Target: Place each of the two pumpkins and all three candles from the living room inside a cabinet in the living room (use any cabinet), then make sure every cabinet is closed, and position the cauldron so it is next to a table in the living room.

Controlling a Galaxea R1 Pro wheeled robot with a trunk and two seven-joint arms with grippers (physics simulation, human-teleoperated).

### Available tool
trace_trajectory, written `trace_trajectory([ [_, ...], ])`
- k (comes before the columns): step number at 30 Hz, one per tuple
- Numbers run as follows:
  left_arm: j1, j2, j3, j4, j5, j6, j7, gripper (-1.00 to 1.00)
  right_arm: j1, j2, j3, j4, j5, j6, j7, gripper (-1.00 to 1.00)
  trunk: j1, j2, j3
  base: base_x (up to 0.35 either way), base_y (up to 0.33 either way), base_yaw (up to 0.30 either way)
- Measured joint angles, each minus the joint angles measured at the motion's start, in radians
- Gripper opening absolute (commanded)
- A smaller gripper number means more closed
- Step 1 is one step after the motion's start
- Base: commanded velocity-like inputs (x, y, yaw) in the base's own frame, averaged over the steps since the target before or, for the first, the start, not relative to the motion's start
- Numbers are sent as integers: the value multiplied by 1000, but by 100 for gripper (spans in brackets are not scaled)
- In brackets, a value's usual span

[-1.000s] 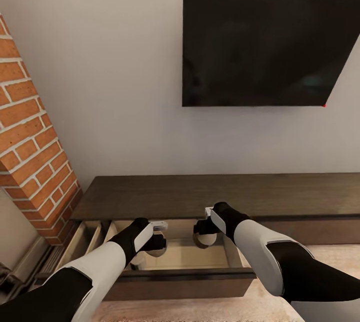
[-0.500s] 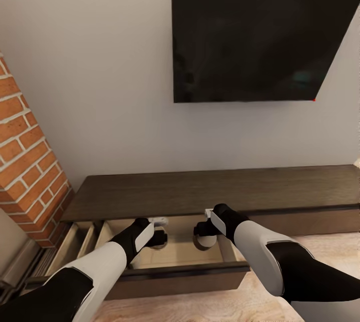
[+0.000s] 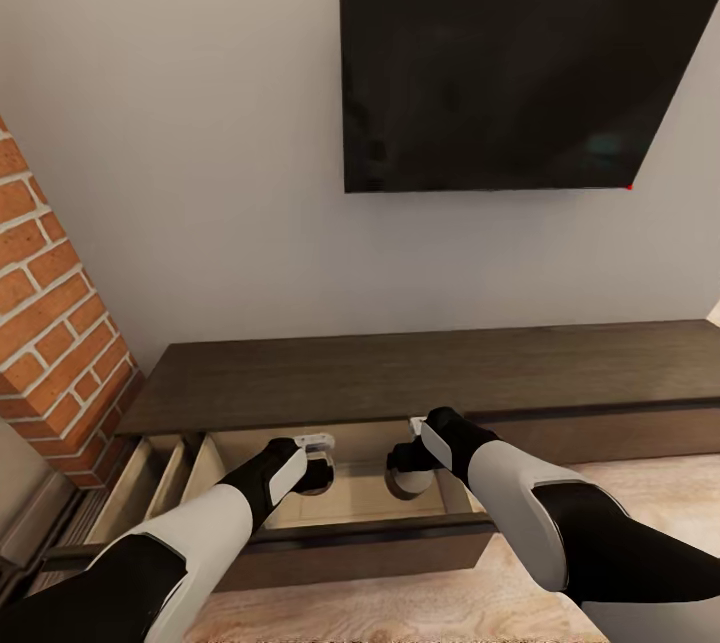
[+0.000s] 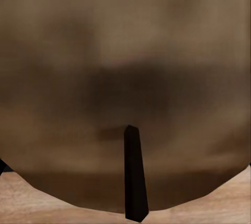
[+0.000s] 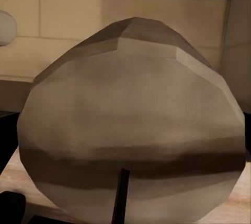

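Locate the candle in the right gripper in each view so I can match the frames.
Head view: right candle, low centre, under the right gripper, over the open drawer.
Right wrist view: the big tan rounded body in the middle, dark wick towards the camera.
Left wrist view: the candle close up here is the left candle, a different one.
Shared landmark: the drawer's pale inside, behind the candle in the right wrist view.

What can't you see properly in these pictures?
- Left gripper: its fingers are hidden behind the wrist in the head view.
- Left candle: blurred and cut off by the left wrist view's edges.
- Open cabinet drawer: its floor is partly covered by both arms.
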Motion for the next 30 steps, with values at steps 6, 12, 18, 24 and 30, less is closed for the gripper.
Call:
trace_trajectory([
  [6,0,0,0,0,0,2,0,-100,1,0,-1,0,0,0,0,-100,4,-7,-12,0,0,0],
  [12,0,0,0,1,0,3,0,-100,1,0,0,0,0,0,0,-100,4,-7,-22,0,0,0],
  [18,0,0,0,2,0,4,0,-100,1,0,1,0,-1,0,2,-100,4,-7,-31,120,0,0],
  [24,0,0,0,2,0,6,0,-100,1,0,1,0,-1,0,2,-100,4,-7,-41,50,0,0],
  [30,0,-1,-1,1,2,58,-1,-100,1,0,1,4,-1,0,2,-100,4,-7,-50,4,0,0],
])
